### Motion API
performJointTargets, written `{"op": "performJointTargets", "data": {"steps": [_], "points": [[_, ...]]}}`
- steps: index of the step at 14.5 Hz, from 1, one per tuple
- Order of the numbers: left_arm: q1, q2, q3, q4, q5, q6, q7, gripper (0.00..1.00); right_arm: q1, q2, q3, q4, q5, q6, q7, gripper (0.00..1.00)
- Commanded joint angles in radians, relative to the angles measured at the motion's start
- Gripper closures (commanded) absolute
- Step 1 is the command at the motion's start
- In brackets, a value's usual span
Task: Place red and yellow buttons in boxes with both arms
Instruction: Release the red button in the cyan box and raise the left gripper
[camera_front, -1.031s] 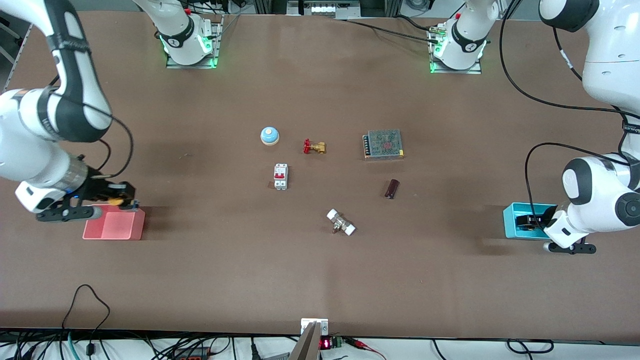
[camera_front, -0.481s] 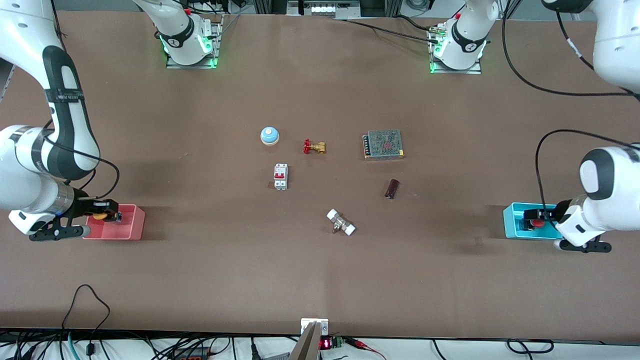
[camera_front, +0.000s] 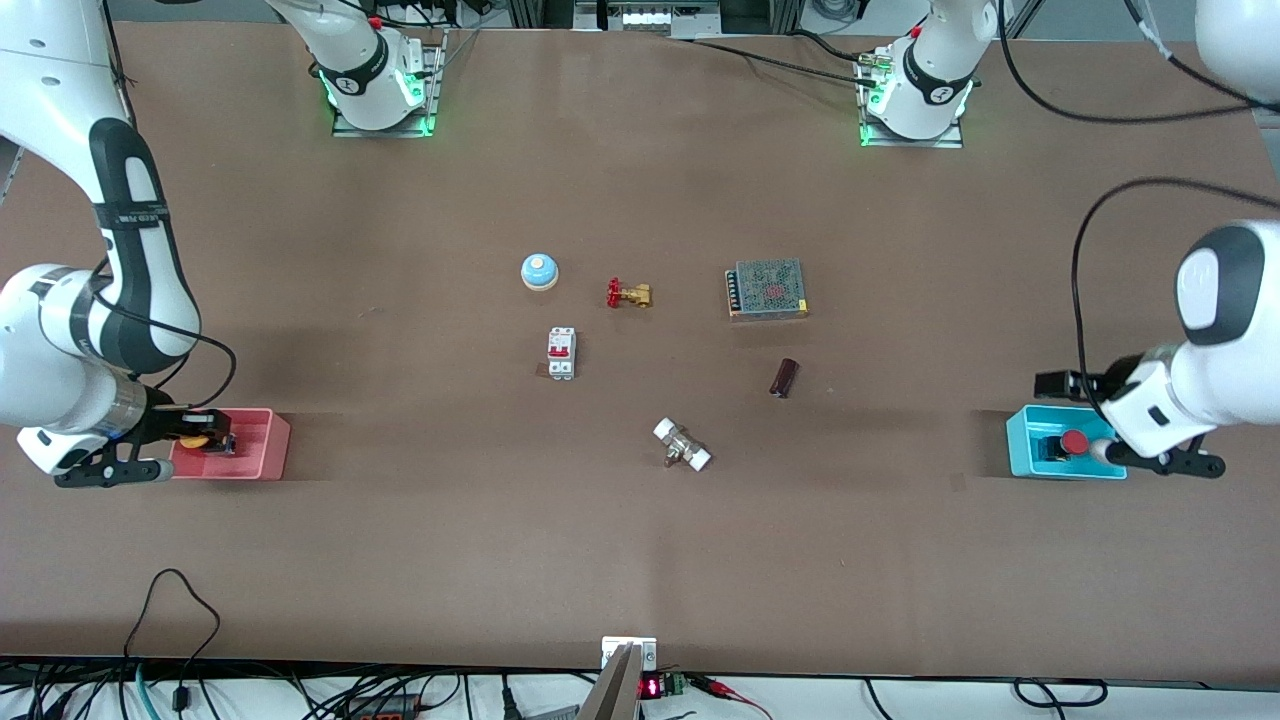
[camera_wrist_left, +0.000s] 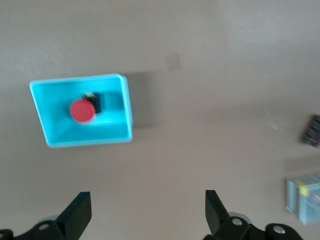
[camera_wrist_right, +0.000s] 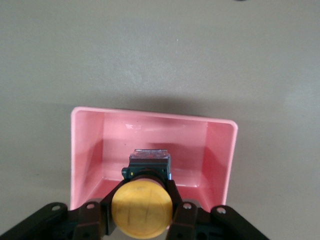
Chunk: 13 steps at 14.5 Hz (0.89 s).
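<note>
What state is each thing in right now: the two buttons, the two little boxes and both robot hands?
Red button: lying loose in the cyan box, released.
Cyan box: upright on the table, holding the red button.
Yellow button: gripped, held above the pink box, not yet let go.
Pink box: upright on the table.
Left hand: open, empty, above the table beside the cyan box.
Right hand: shut on the yellow button.

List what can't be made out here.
- Part of the pink box floor: right wrist view, the yellow button and the right gripper cover it.
- Red button body: left wrist view, cap hides most of it.
- Left gripper: fingers cut off by that view's edge.
</note>
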Motion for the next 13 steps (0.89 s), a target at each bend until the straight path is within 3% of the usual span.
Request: {"op": "performJointTargets", "data": {"steps": [1,5,6,8,11,13], "points": [[-0.064,-0.006,-0.005,0.108,-0.007,-0.179,-0.093,0.0,-0.005,0.031,0.0,0.006,0.024,0.027,-0.029,0.82],[-0.158,-0.038,0.015,0.214,-0.008,-0.351,-0.158,0.0,-0.005,0.036,0.0,-0.009,0.024,0.047,-0.029,0.8],[-0.218,-0.099,0.056,0.187,-0.008,-0.347,-0.161,0.0,-0.005,0.039,0.0,-0.009,0.024,0.049,-0.029,0.71],[-0.315,-0.222,0.214,0.08,-0.042,-0.28,-0.129,0.0,-0.005,0.044,0.0,-0.009,0.024,0.049,-0.029,0.58],[-0.306,-0.44,0.238,-0.222,-0.077,-0.048,-0.043,0.0,-0.005,0.045,0.0,-0.011,0.024,0.049,-0.029,0.5],[-0.293,-0.527,0.239,-0.297,-0.076,0.061,-0.043,0.0,-0.005,0.047,0.0,-0.009,0.024,0.049,-0.029,0.45]]}}
